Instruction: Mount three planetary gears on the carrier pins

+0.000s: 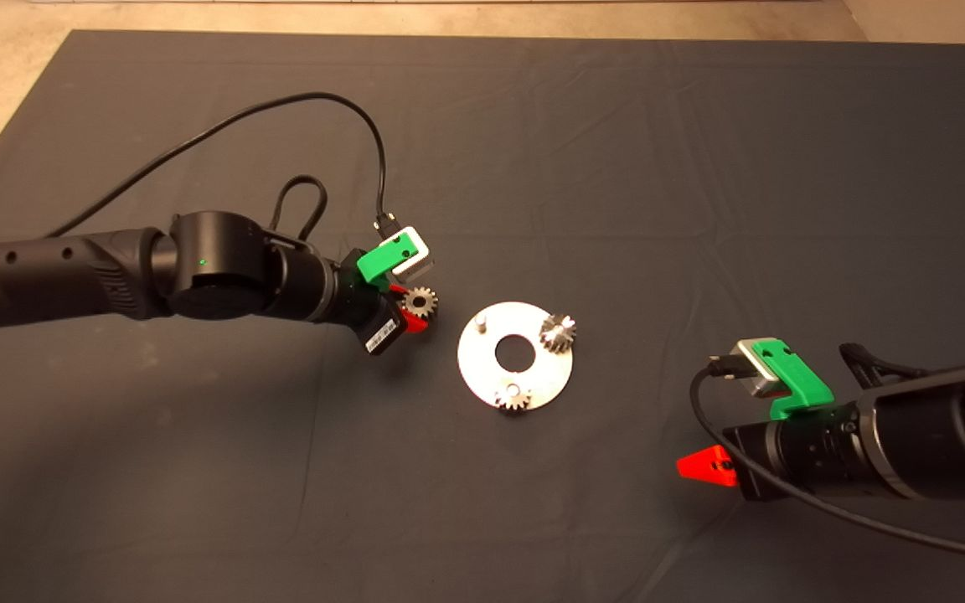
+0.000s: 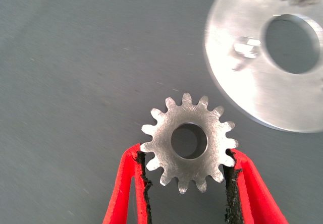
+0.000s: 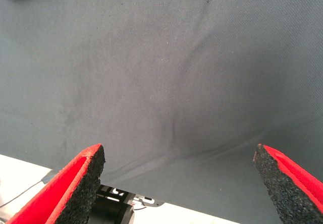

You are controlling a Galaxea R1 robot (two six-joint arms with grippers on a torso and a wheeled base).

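Left gripper (image 2: 187, 176) clamps a shiny toothed gear (image 2: 189, 142) just beside the disc (image 1: 482, 368), which carries two gears (image 1: 558, 332) and one bare pin (image 1: 480, 320) on the dark mat (image 1: 616, 167); right gripper (image 3: 179, 183) waits, fingers apart.

left gripper (image 2: 187, 183) pinching gear (image 2: 189, 142) edgewise; disc (image 2: 262, 90) nearby, 1 bare pin (image 2: 246, 49).

Nothing can be read anywhere. A small white sticker (image 1: 381, 335) on the black block beside the left gripper (image 1: 415, 308) carries print or a barcode too fine to make out; no other marking shows.
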